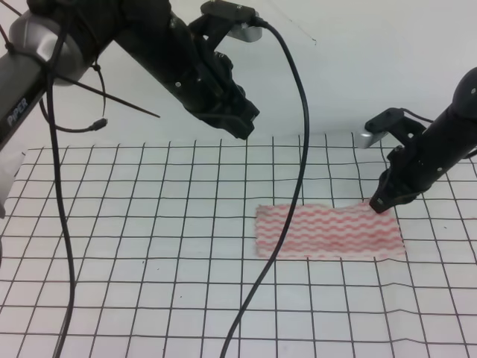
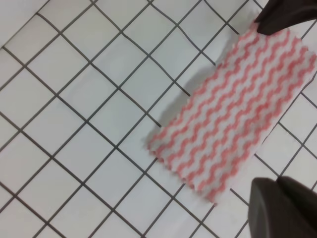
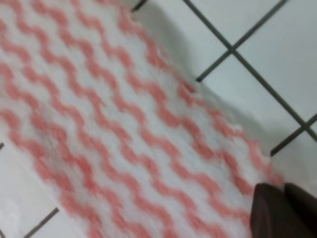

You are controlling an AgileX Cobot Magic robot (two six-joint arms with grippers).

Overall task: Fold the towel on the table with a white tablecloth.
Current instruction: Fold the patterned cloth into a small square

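Black cable (image 1: 261, 283) draped nearest, over towel (image 1: 328, 231) lying flat right of centre on gridded tablecloth (image 1: 134, 253); right gripper (image 1: 381, 204) at towel's far right corner, left gripper (image 1: 237, 123) raised; jaw states indeterminate.

From the exterior high view we look down at a slant from the front onto the white tablecloth (image 1: 149, 224), with both arms in the picture. From the left wrist view we look almost straight down from high above, and the grid runs diagonally. The right wrist view is very near the cloth and blurred. All three views share the towel (image 1: 328, 231) (image 2: 233, 119) (image 3: 124, 129).
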